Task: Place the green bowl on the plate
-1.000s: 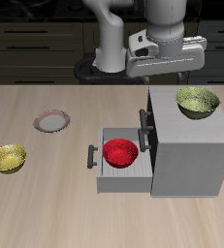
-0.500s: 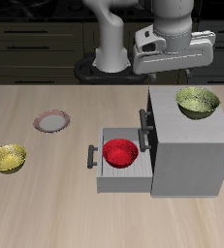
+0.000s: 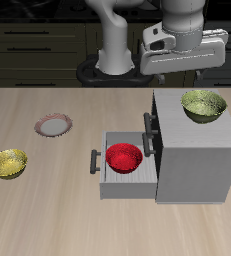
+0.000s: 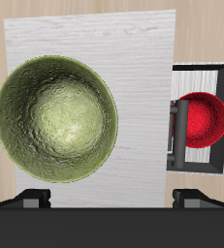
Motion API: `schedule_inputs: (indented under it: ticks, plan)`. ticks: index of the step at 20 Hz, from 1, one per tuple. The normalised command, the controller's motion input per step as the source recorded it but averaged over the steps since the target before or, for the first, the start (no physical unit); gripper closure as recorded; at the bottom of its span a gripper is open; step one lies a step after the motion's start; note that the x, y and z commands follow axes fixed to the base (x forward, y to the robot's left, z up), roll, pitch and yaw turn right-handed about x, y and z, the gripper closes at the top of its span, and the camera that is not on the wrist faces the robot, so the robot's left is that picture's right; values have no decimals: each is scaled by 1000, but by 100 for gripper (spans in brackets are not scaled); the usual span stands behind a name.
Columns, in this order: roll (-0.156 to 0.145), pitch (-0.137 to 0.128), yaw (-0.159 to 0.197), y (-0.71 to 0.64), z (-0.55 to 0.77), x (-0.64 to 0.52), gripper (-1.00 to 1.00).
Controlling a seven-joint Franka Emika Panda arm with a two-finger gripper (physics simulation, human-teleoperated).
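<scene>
The green bowl point(image 3: 204, 105) sits upright on top of the grey cabinet point(image 3: 194, 165), near its back edge. In the wrist view the green bowl point(image 4: 57, 117) fills much of the cabinet top point(image 4: 143, 58). My gripper point(image 3: 184, 68) hangs well above the cabinet, farther back than the bowl and not touching it. Its two fingertips point(image 4: 32, 199) stand wide apart with nothing between them, so the gripper point(image 4: 112, 200) is open. The plate point(image 3: 53, 126), pale with a reddish-pink rim, lies on the table away from the cabinet, beyond the drawer.
The cabinet's lower drawer point(image 3: 104, 186) is pulled out and holds a red bowl point(image 3: 124, 157), which is also in the wrist view as the red bowl point(image 4: 203, 119). A yellow bowl point(image 3: 8, 163) sits on the table nearer the front edge than the plate.
The gripper has shifted sideways toward a spot over the cabinet and risen slightly. The bowls, plate and drawer have not moved.
</scene>
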Motion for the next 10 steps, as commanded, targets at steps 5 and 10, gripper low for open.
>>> schedule_inputs:
  ticks: [5, 10]
  plan:
    - [6, -7, -19, 50, 72, 141, -100]
    - [3, -8, -1, 79, 16, 124, -100]
